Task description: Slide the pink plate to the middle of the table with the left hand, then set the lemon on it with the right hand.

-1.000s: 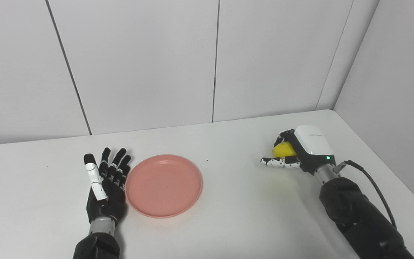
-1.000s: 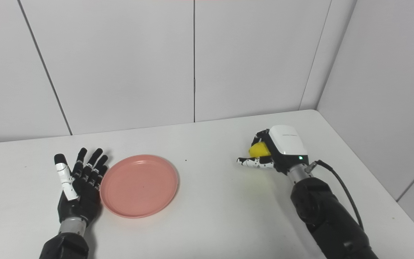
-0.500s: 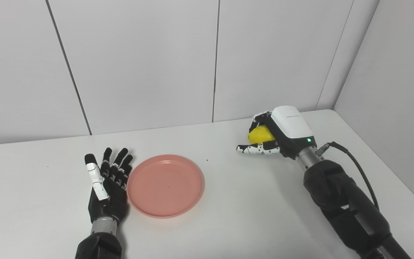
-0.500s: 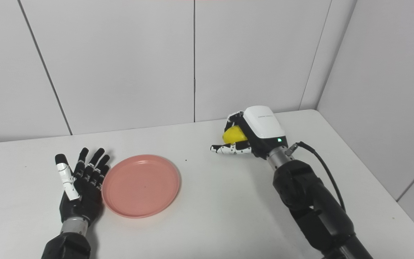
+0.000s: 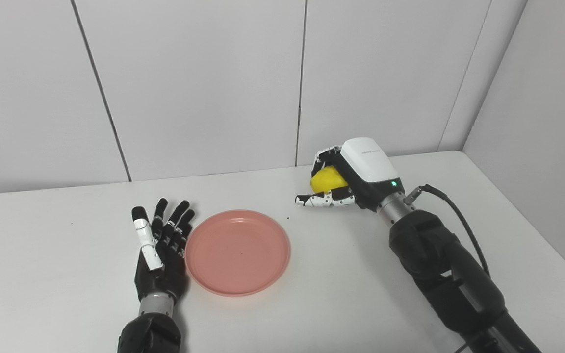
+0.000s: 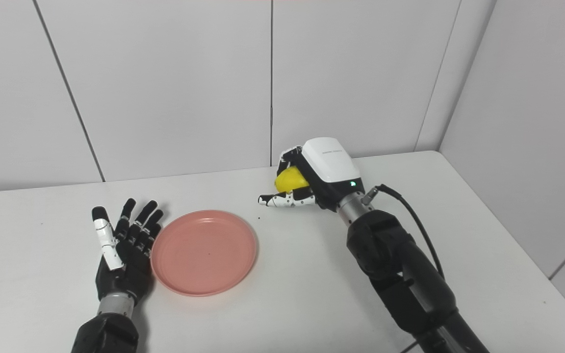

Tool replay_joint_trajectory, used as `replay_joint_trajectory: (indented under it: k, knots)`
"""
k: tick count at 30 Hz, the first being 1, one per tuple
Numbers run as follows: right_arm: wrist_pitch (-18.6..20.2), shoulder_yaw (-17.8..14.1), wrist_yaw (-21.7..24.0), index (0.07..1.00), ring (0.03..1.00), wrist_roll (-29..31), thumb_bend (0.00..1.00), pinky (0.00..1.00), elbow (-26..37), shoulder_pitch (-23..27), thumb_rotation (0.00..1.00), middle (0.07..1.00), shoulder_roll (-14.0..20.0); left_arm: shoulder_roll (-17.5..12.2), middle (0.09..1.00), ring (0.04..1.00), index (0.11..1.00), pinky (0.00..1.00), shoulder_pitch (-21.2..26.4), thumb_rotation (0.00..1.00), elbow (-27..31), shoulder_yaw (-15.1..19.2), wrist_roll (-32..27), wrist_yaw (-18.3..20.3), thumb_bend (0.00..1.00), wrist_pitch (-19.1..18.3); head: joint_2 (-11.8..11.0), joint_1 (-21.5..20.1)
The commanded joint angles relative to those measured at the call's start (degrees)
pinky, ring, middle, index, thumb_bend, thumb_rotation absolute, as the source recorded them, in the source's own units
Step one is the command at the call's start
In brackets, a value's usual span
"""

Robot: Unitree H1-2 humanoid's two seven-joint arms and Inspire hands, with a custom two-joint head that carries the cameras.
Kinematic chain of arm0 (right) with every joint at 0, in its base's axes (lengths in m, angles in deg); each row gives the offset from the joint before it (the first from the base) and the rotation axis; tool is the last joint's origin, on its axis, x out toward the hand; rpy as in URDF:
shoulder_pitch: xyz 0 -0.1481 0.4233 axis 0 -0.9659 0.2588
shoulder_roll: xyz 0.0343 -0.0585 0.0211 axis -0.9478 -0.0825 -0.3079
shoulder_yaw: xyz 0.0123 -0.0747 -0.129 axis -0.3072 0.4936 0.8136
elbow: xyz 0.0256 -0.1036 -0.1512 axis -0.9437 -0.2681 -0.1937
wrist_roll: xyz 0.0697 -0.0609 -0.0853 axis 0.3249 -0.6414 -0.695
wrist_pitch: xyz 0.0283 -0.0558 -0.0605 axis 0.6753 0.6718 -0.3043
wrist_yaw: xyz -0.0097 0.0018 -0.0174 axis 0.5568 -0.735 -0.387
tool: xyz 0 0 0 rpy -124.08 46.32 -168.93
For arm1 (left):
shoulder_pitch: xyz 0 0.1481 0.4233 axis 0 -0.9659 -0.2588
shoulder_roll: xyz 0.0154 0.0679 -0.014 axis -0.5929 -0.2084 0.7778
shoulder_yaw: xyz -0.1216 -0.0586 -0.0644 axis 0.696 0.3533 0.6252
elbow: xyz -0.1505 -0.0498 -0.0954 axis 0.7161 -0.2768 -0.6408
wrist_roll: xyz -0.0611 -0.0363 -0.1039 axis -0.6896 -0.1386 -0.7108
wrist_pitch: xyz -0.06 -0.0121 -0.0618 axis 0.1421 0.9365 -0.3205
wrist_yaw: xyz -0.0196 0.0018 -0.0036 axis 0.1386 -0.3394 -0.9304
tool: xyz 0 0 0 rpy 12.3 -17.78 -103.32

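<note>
You'll find no readable text here. The white back cover of the right hand (image 5: pixel 356 176) carries a small grey line of print — too small and blurred to make out in either eye view. Beside it sits a green indicator light, no symbol on it. Pink plate (image 5: pixel 237 252), lemon (image 5: pixel 326 179), tabletop (image 5: pixel 66 274) — no labels or numbers legible.

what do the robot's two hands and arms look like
Left hand: black fingers, a white segment on the thumb, silver wrist, black forearm. Right hand: white back shell with a green light, white black-dotted thumb, silver wrist, bulky black arm with a black cable looping from the wrist.
</note>
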Motion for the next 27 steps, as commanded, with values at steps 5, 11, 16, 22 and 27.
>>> replay_joint_trajectory:
  k: [5,11,16,22,27]
  knots:
    - [-3.2,1.4,-0.1,0.333,0.227,0.2,0.48,0.17,1.4,4.4,0.52,0.298,-1.4,1.8,0.833,0.878,0.952,0.97,-1.6,1.0,-1.6,0.2,1.0,-2.5,0.72,-1.3,0.0,1.2]
    - [-4.8,3.8,-0.2,0.369,0.239,-0.6,0.49,0.19,-0.7,6.2,0.54,0.304,-3.1,1.7,0.846,0.889,0.94,0.97,-1.8,1.0,-2.0,0.0,1.8,-2.8,0.72,-0.9,0.0,2.4]
    - [-6.1,5.7,-1.3,0.364,0.239,-2.3,0.5,0.18,-2.0,7.5,0.53,0.308,-4.0,1.7,0.828,0.874,0.938,0.97,-1.8,1.0,-2.7,-0.2,2.2,-2.7,0.71,-0.1,0.0,2.9]
    - [-5.6,7.1,-0.3,0.349,0.237,-3.8,0.51,0.19,-3.3,8.5,0.64,0.297,-5.4,1.5,0.826,0.869,0.945,0.96,-1.5,1.0,-4.0,-0.4,2.1,-2.3,0.72,1.4,-0.2,3.1]
    - [-7.4,7.9,-0.6,0.358,0.237,-3.3,0.49,0.18,-5.3,8.8,0.58,0.302,-5.9,1.8,0.812,0.867,0.929,0.96,-1.6,0.99,-3.4,-0.3,2.2,-3.2,0.71,0.9,-0.2,3.6]
